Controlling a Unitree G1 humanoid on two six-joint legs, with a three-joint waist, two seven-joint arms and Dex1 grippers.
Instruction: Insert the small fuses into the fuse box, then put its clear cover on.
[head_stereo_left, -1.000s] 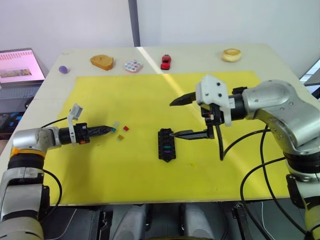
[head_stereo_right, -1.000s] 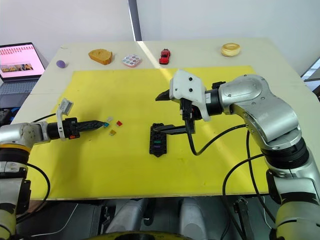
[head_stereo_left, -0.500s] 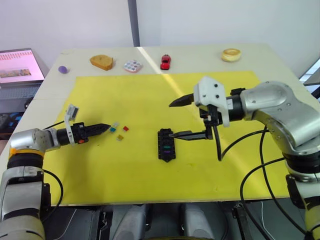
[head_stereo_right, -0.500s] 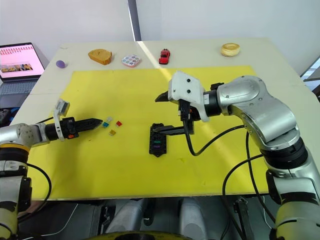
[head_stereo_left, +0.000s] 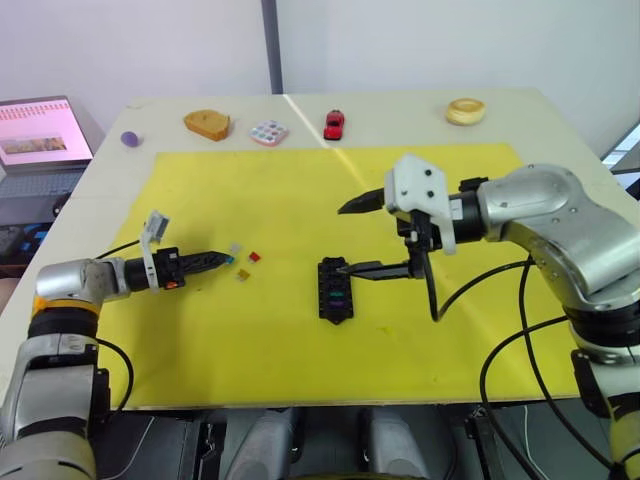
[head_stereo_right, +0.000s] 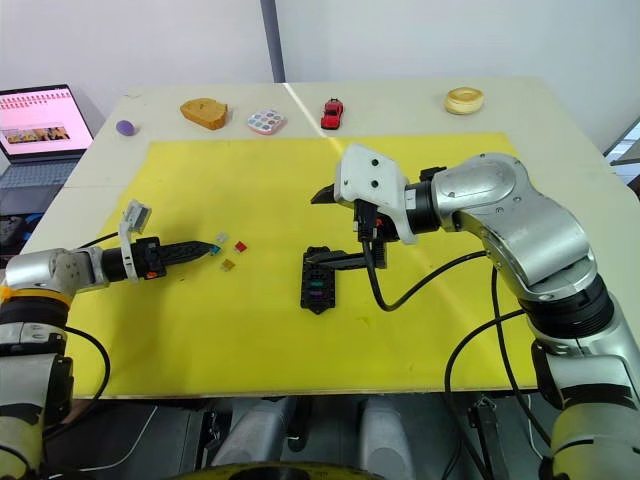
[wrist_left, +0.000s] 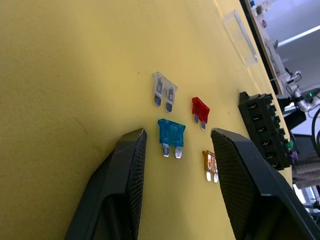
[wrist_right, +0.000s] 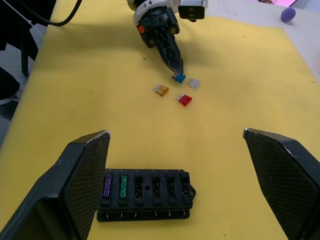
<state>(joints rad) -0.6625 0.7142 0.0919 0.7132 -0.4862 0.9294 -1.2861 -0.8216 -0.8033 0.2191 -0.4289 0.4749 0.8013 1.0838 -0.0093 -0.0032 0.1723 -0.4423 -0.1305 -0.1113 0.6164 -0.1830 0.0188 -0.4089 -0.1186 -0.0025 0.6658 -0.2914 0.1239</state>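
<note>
The left gripper (wrist_left: 172, 150) is lying low on the yellow mat (head_stereo_left: 280, 190), its fingers parted narrowly around the teal fuse (wrist_left: 171, 135), with 3 more fuses, clear (wrist_left: 164, 91), red (wrist_left: 200, 109) and amber (wrist_left: 210, 163), lying just beside it. The right gripper (head_stereo_left: 362, 236) is hovering spread wide above the fuse box (wrist_right: 145, 195), which is sitting mid-mat holding 2 fuses, purple (wrist_right: 107, 186) and green (wrist_right: 123, 185). The clear cover (wrist_left: 240, 38) is resting on the mat well beyond the fuses.

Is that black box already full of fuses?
No. The box holds just a purple fuse and a green fuse; its other slots are empty.
</note>
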